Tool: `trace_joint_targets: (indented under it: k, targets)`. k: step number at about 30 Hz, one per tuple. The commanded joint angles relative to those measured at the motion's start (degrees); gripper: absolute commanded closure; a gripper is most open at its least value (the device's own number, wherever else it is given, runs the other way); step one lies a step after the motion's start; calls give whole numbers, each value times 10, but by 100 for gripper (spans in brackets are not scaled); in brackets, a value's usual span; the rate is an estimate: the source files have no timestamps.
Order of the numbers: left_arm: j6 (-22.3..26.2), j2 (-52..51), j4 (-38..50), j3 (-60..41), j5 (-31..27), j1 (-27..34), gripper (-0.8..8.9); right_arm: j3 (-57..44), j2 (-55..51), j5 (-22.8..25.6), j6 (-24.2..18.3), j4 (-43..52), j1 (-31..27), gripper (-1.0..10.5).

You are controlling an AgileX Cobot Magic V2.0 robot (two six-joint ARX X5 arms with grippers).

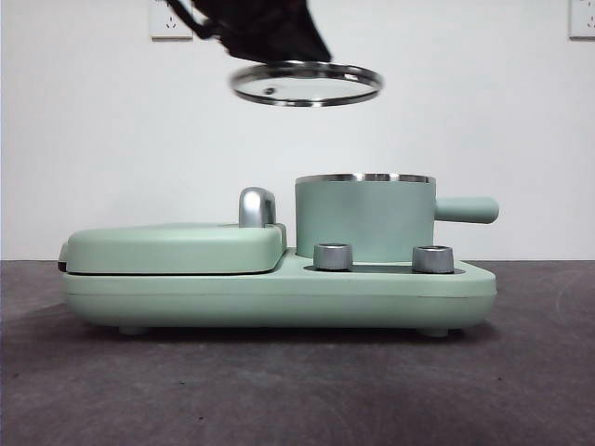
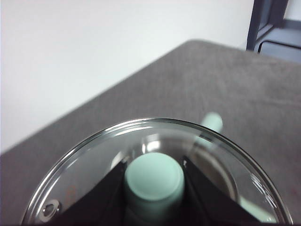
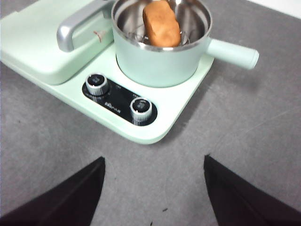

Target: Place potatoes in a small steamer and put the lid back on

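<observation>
Already your left claw [image 2: 154, 188] is clamped on the mint-green knob of the lid [image 1: 306, 84], which hangs level in the air above the steamer [image 1: 364, 218] and a little off toward the griddle side. The potato [image 3: 161, 23] lies inside the steamer on its wire rack, so only the lid remains. Your right claw [image 3: 154, 188] waits with jaws apart over the table [image 3: 244, 117], near the dials.

Watch the offset: lower the lid now and its steel rim will likely catch the pot's steel rim and tip, or slip on the smooth knob. Glass on steel is unforgiving. The potato looks mostly smooth, orange-brown, an elongated lump; if it stands proud of the rim, the lid may not seat flat.
</observation>
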Motion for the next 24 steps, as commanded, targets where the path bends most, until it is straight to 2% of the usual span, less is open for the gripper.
trace_joint_targets:
  k: [1,12,24]
  targets:
    - [11,42,32,45,15,-5,799,3,3,1,9,2,3,623]
    - [10,152,90,105,27,-7,799,3,3,4,12,2,3,623]
    - [10,174,92,105,46,-10,799,3,3,18,12,3,3,623]
